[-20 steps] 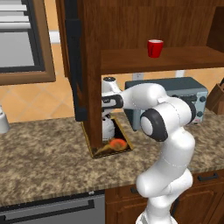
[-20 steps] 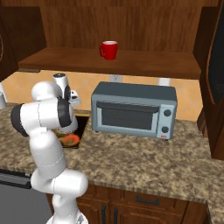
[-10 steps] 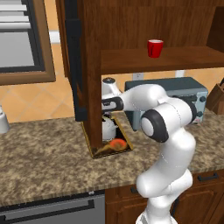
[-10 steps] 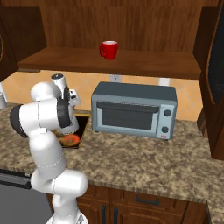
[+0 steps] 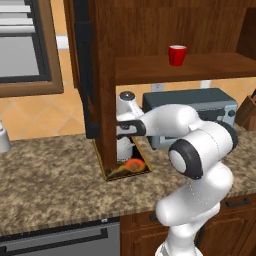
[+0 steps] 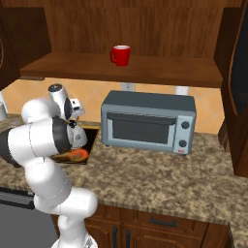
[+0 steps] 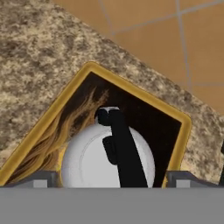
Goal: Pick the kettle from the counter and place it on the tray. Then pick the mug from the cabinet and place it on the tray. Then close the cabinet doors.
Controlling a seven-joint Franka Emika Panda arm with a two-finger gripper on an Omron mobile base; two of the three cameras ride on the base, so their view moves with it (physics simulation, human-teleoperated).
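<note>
Hand view: the pincer [image 7: 111, 179] stands released, jaws wide on either side of the squat white-grey kettle [image 7: 108, 159] directly below it, seated on the gold-rimmed rectangular tray [image 7: 131, 87]. The small red mug [image 5: 177, 54] sits on the dark wooden cabinet [image 5: 150, 25] shelf, above the pincer and to its right.

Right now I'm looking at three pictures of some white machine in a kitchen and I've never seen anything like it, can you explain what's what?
It is a white robot arm with a two-finger gripper. Two pictures come from cameras behind the arm, to its left and right; the third looks along the gripper itself. On the counter lies a gold-rimmed tray with a white kettle standing on it, beside a grey toaster oven. A red mug sits on the cabinet shelf. The gripper is open just above the kettle and holds nothing.
</note>
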